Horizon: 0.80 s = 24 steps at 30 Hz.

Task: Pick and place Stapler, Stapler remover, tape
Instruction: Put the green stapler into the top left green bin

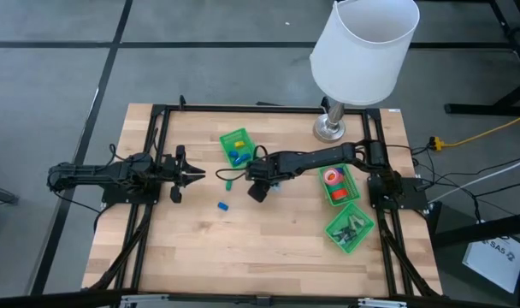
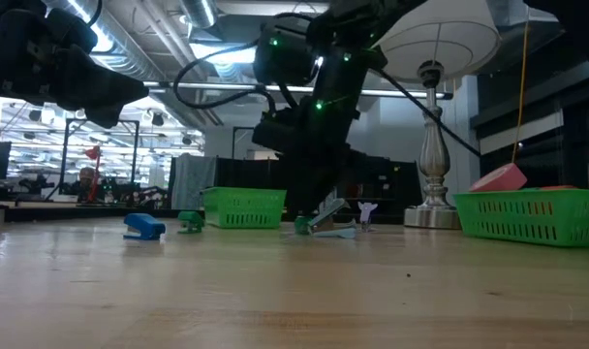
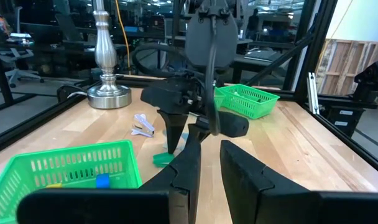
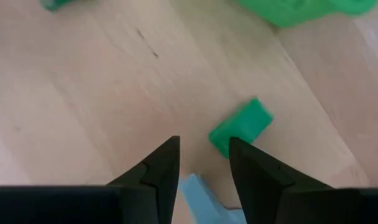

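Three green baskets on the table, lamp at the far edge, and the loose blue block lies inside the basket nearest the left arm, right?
Not quite. The loose blue block lies on the bare table, outside the basket nearest the left arm. The high view shows it. Three green baskets and the lamp hold.

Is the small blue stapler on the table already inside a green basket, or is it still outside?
Outside. The blue stapler lies alone on the bare wood, apart from the nearest green basket.

Your high view is evenly lit, with soft shadows under the arms. In your low view, ceiling lights (image 2: 193, 48) glare at upper left and the arms read as silhouettes. Your right wrist view is blurred throughout.
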Each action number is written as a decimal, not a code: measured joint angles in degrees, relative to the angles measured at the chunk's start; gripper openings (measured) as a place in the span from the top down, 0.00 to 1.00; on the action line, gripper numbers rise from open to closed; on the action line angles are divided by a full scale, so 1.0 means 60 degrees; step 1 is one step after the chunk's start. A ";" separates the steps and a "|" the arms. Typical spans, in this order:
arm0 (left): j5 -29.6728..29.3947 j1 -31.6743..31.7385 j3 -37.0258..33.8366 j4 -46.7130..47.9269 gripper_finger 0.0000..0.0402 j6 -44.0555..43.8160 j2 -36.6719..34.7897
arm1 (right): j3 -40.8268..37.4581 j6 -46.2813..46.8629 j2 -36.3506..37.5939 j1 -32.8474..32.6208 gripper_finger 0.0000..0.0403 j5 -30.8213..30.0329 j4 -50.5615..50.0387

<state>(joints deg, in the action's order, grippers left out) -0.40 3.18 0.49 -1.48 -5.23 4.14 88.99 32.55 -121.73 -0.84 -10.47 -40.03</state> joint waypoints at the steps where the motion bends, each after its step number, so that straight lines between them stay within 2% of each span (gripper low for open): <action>1: 0.0003 -0.0004 0.0002 0.0000 0.85 0.0000 0.0000 | 0.0065 -0.0032 0.0006 -0.0004 0.65 0.0003 -0.0008; 9: -0.0001 0.0000 0.0000 0.0000 0.85 0.0000 -0.0003 | 0.0208 0.0072 0.0124 0.0095 0.65 0.0009 -0.0160; 16: -0.0001 -0.0002 0.0004 0.0001 0.85 0.0000 0.0000 | -0.0136 0.0939 0.0131 0.0266 0.65 0.0036 -0.0225; 19: -0.0001 -0.0004 0.0000 0.0000 0.85 0.0000 -0.0003 | -0.0343 0.1023 0.0135 0.0271 0.65 0.0064 0.0138; 24: 0.0002 -0.0001 0.0002 0.0000 0.85 0.0000 -0.0003 | -0.0673 0.1043 0.0135 0.0302 0.65 0.0752 0.1077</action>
<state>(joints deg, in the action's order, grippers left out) -0.39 3.17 0.51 -1.48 -5.23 4.12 84.95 38.81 -120.92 0.97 -5.96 -33.57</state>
